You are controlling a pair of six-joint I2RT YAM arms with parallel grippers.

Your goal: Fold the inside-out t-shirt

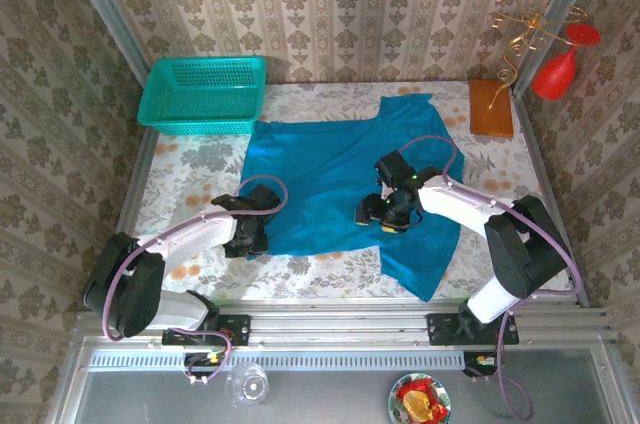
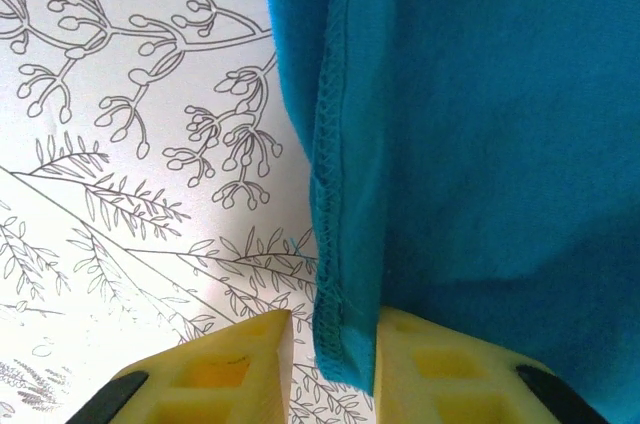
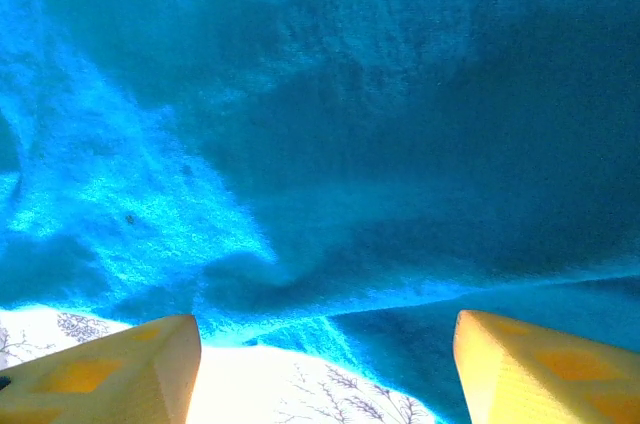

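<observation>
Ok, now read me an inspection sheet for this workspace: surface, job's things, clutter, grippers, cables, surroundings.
Surface: table with a floral-print cover.
Job's things: t-shirt spread mostly flat, stitched hem showing.
Clutter: mesh basket far left; wooden block far right.
Grippers: left gripper straddles the shirt's hem, jaws narrowly apart; right gripper open at a fold edge of the shirt.
Cables: a cable loops at each wrist.
Surroundings: wallpapered walls; red ornament far right; glass and food plate beyond the near rail.

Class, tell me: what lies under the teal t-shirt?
The t-shirt lies spread on the flower-patterned table, which shows beside its edges. Whatever the table holds beneath the cloth is covered.
</observation>
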